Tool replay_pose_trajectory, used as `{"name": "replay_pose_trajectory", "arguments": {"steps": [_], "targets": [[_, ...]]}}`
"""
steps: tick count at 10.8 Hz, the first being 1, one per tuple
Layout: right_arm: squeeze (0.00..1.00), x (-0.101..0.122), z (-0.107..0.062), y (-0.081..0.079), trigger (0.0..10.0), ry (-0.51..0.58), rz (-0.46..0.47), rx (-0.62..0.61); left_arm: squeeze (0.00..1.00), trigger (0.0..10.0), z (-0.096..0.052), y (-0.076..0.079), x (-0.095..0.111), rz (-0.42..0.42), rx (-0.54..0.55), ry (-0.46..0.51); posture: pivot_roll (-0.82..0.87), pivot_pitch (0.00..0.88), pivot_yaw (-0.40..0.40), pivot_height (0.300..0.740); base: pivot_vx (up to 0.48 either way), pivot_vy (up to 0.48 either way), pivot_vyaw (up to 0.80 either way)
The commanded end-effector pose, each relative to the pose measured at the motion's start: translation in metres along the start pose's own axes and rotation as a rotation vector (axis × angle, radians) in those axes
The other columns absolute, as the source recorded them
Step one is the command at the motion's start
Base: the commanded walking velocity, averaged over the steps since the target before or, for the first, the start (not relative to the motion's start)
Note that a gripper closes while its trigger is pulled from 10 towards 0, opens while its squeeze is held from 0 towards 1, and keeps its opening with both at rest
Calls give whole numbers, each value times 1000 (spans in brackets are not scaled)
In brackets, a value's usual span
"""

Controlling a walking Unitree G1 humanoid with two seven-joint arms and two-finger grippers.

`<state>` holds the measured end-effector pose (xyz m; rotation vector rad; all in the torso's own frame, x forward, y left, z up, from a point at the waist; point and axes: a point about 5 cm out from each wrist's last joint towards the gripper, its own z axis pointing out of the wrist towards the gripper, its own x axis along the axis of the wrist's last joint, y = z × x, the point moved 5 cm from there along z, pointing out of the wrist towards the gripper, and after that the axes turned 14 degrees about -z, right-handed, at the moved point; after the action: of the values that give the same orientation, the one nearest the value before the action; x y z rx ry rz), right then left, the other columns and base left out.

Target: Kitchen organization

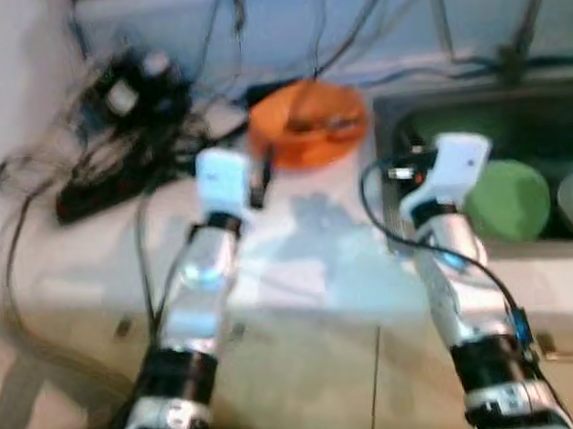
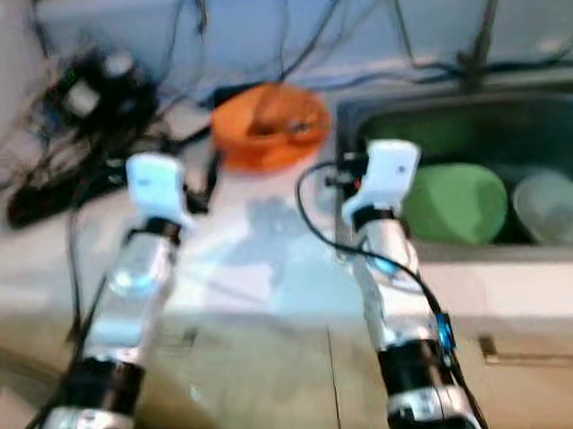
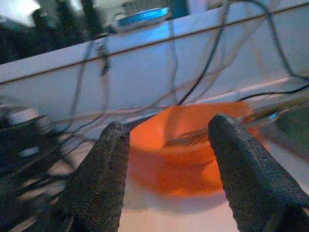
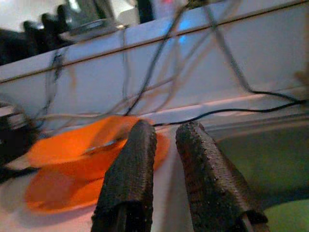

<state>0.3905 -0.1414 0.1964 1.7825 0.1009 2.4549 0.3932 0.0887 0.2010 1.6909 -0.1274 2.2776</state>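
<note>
The counter (image 1: 322,272) and the sink (image 2: 559,110) fill the scene, and little of the organising looks done yet: nothing is held, and everything sits loose. A tangle of black cables and a power strip (image 1: 113,179) covers the counter's left end. In the sink lie a green bowl (image 2: 456,205) and a paler dish (image 2: 562,205) beside it. The orange bowl (image 1: 309,122), with something blurred inside, stands on the counter just left of the sink. The left gripper (image 3: 166,164) hovers near it with fingers spread wide and empty, aimed at the bowl. The right gripper (image 4: 166,164) hangs over the sink's edge, fingers nearly together, gripping nothing.
</note>
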Motion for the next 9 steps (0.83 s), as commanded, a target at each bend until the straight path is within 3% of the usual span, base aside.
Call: {"name": "replay_pose_trajectory", "arguments": {"steps": [1,4,9], "targets": [[0,3,0,5,10000,22,-11,-7,0,10000,1,9,-2,-5,-24,-6,57,29,113,740,334,0,0],[0,3,0,3,10000,20,2,-5,0,10000,0,9,-2,-3,-28,-5,58,26,114,740,333,0,0],[0,2,0,4,10000,13,4,-14,0,10000,-7,32,-5,-31,-166,-44,64,34,114,740,0,0,0]]}}
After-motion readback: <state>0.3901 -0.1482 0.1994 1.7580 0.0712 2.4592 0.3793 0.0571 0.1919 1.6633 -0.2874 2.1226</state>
